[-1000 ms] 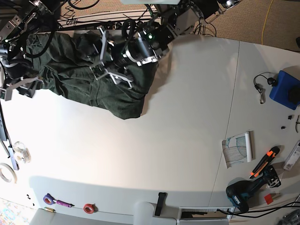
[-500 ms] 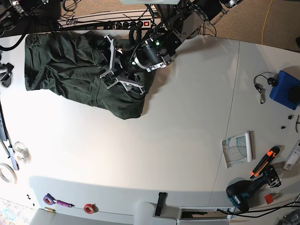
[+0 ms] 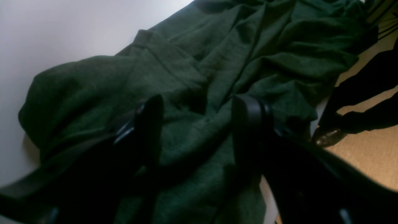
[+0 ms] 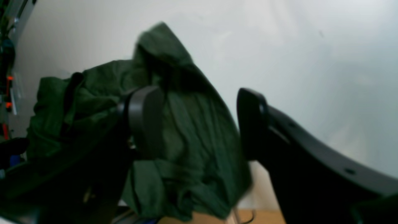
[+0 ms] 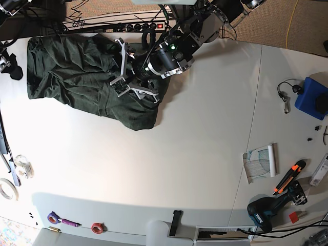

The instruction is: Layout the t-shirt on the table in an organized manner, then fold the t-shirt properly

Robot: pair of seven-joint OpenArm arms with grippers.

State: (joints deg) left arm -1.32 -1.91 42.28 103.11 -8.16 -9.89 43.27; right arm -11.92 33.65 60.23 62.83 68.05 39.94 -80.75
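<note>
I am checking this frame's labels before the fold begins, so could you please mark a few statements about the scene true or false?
1. The dark green t-shirt lies bunched and wrinkled, not spread flat. True.
2. The left gripper is shut on the cloth. False: its jaws stand open, either side of a fold of the t-shirt.
3. The right gripper is open. True: its jaws stand apart, with the shirt beyond them.
4. The cordless drill rests on the t-shirt. False: it lies at the lower right of the base view, well apart from the shirt.
</note>
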